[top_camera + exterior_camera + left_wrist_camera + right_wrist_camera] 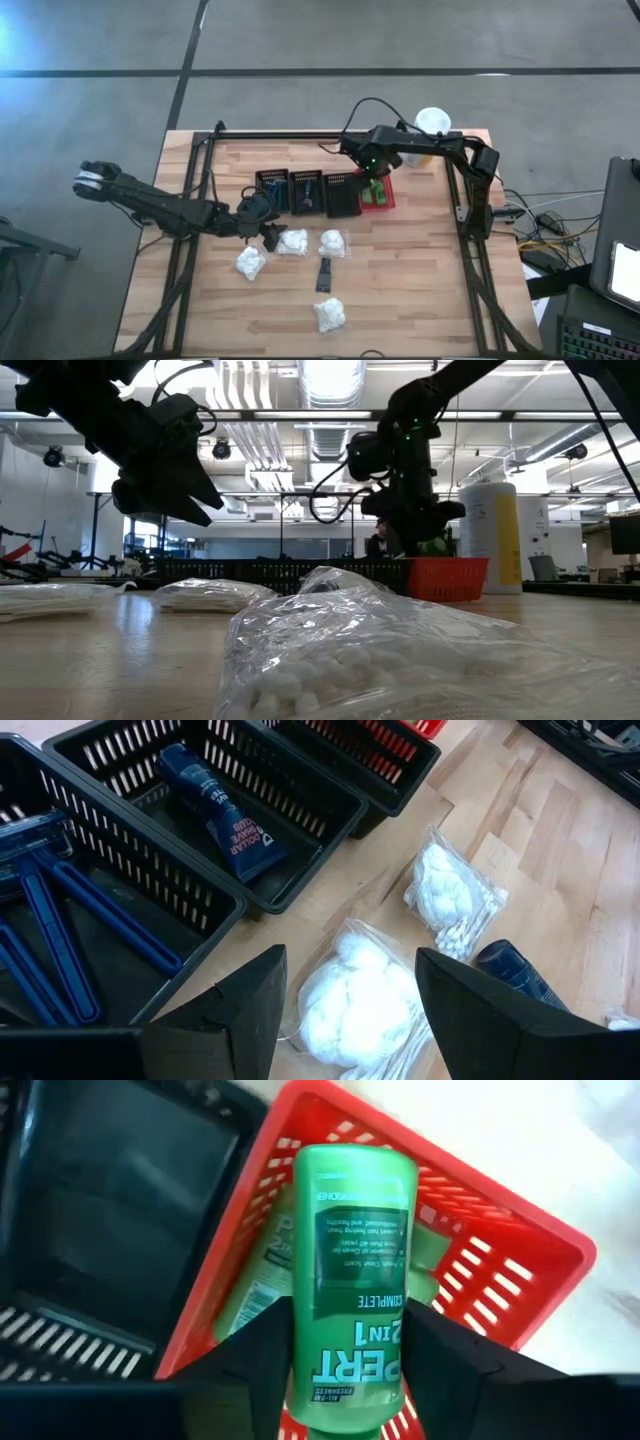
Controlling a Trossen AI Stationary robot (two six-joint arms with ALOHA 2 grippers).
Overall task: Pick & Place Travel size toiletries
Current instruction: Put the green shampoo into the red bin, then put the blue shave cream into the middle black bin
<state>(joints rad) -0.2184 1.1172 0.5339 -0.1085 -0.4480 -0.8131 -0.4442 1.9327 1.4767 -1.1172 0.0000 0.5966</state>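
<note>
While the right gripper (345,1355) hangs over the red mesh basket (520,1250), its fingers squeeze a smooth green bottle (350,1280) that reads "2 IN 1 COMPLETE". The left gripper (345,995) has fingers wide apart above a lumpy white cotton bag (350,995). A dark blue tube (215,810) lies in a black basket (300,830).

The bright green plastic bottle (352,1280) is running off the picture's edge between the right gripper (350,1365)'s dark fingers, so its cap end is not showing. A second green bottle (262,1275) is lying mostly hidden behind it in the red mesh basket (520,1240). Beyond the left gripper (345,1010)'s fingers, a dark blue tube (520,975) is being cut off by one finger.
</note>
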